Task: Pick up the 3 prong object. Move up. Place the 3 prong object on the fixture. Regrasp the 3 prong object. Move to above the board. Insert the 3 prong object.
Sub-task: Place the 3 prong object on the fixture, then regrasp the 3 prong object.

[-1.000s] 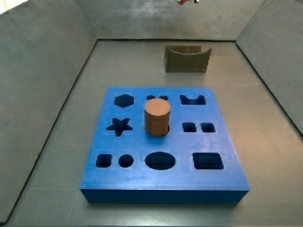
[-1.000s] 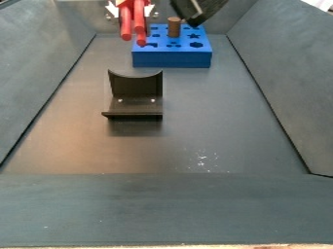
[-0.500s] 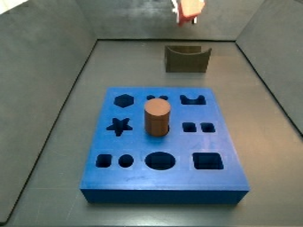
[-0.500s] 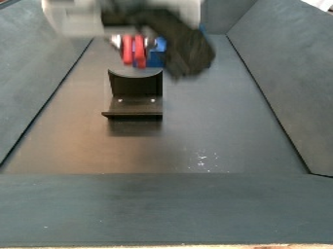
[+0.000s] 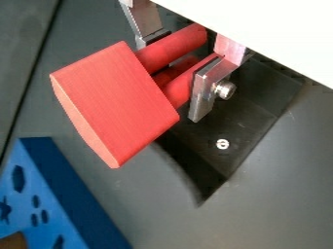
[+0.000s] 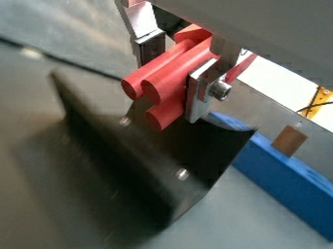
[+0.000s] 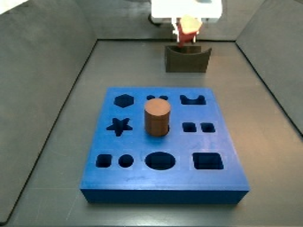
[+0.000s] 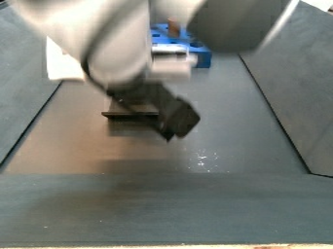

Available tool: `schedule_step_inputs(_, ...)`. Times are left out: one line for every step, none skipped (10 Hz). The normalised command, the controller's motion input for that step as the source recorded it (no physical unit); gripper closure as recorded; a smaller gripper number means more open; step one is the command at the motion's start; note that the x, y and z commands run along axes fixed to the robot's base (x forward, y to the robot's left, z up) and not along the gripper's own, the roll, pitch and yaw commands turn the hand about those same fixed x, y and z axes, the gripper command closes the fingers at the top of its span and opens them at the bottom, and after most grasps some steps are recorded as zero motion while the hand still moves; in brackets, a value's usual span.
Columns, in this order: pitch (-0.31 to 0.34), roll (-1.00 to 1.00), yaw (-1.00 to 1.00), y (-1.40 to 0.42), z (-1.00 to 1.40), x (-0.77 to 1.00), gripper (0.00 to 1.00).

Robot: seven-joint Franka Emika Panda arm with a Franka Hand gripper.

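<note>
Two silver fingers [image 6: 205, 83] of the pincer [image 6: 173, 70] clamp tight on the 3 prong object [image 6: 166, 76], hanging right above the fixture [image 7: 187, 58] at the worktop's far end, well apart from the blue board [image 7: 166, 142] and its brown cylinder [image 7: 158, 118].

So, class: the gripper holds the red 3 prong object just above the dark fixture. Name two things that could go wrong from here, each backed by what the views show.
1. The gripper clamps the 3 prong object near its middle, so both ends overhang; it might pivot between the fingers on touching the fixture.
2. In a side view the arm hides the fixture, so alignment with the notch cannot be checked; the piece might land on an edge and tip.
</note>
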Motion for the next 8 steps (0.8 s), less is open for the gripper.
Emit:
schedule_step_inputs(0.04,-0.22,-0.08,0.07,-0.54,0.13,1.0)
schedule_step_inputs(0.032,-0.17,-0.08,0.06,-0.29,0.1,1.0)
schedule_step_inputs(0.028,-0.16,-0.09,0.06,-0.17,0.09,1.0)
schedule_step_inputs(0.0,0.0,0.0,0.0,0.0,0.0,0.0)
schedule_step_inputs(0.031,0.01,-0.05,0.0,1.0,0.0,0.0)
schedule_step_inputs(0.036,0.01,-0.04,0.0,1.0,-0.01,0.0)
schedule_step_inputs(0.044,0.02,-0.03,0.0,1.0,-0.02,0.0)
schedule_step_inputs(0.044,0.04,-0.02,0.0,1.0,-0.02,0.0)
